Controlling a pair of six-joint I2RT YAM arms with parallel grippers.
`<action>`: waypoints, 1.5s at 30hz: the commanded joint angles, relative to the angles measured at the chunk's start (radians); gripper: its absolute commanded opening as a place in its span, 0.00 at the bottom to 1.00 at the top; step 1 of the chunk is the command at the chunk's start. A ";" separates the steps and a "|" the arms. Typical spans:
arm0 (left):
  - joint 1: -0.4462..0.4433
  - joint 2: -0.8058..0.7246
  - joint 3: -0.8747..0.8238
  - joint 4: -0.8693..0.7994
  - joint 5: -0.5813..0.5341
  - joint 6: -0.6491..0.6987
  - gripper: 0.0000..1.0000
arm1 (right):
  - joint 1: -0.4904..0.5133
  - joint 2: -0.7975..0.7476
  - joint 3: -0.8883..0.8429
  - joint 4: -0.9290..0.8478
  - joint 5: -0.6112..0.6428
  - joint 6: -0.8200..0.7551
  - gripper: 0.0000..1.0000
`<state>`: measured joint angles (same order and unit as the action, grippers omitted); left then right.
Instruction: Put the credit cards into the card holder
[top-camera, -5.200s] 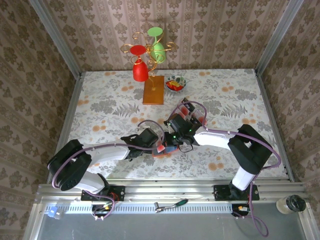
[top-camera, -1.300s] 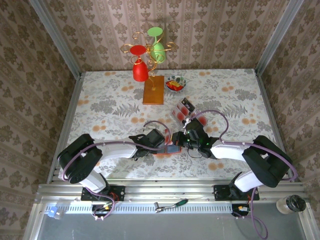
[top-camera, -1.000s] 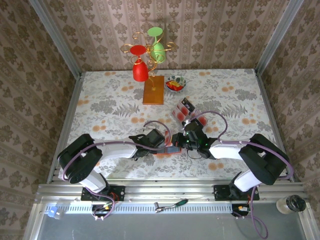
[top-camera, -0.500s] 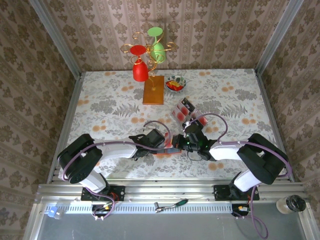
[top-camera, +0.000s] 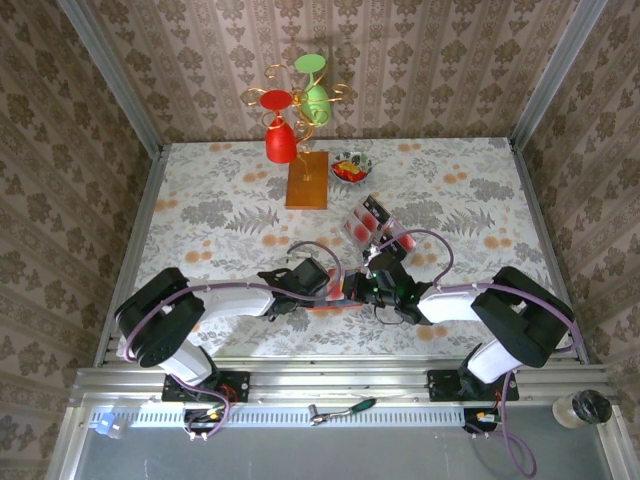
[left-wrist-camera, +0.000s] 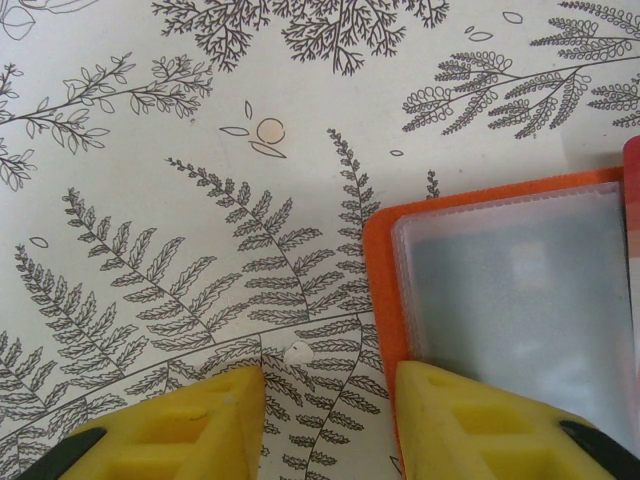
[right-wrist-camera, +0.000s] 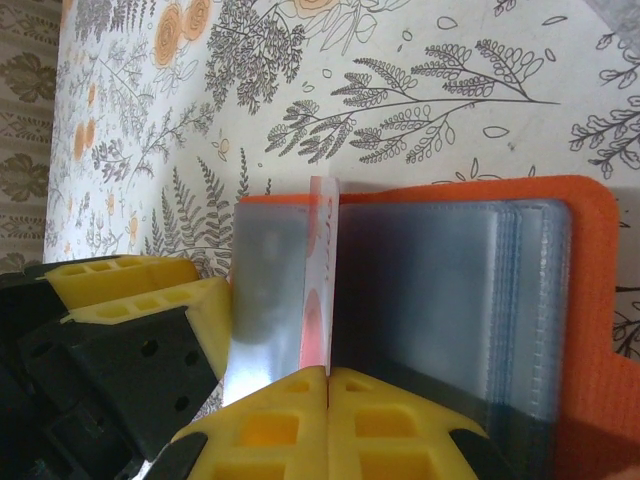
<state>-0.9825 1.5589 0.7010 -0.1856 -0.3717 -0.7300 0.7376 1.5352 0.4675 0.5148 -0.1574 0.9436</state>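
The orange card holder (right-wrist-camera: 590, 300) lies open on the tablecloth with its clear sleeves (left-wrist-camera: 520, 300) spread out. My right gripper (right-wrist-camera: 328, 372) is shut on a pale card with red blotches (right-wrist-camera: 318, 280), held on edge and pushed in between the sleeves. My left gripper (left-wrist-camera: 330, 400) is open at the holder's left edge (left-wrist-camera: 385, 290); its right finger (left-wrist-camera: 470, 420) rests on the orange rim and its left finger (left-wrist-camera: 190, 420) is over bare cloth. From above, the two grippers meet over the holder (top-camera: 335, 303) at the near middle of the table.
A clear tray (top-camera: 372, 222) with more red cards sits just behind the right arm. Further back stand a wooden-based wire stand (top-camera: 307, 180) with red and green cups and a small bowl (top-camera: 350, 165). Walls close in the table.
My right gripper has slid a little right with the card. Five seconds ago it was already over the holder. The left gripper has held its place.
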 joint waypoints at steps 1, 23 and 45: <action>-0.011 0.031 -0.003 -0.051 0.010 -0.003 0.41 | 0.011 0.015 -0.020 -0.009 0.009 0.000 0.00; -0.012 0.033 -0.003 -0.050 0.010 -0.004 0.41 | 0.010 0.006 -0.035 -0.048 -0.011 -0.012 0.00; -0.012 0.029 -0.002 -0.054 0.006 -0.004 0.40 | 0.010 -0.010 -0.059 -0.073 -0.023 -0.020 0.00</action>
<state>-0.9825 1.5589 0.7010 -0.1856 -0.3717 -0.7300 0.7380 1.5326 0.4343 0.5129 -0.1722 0.9424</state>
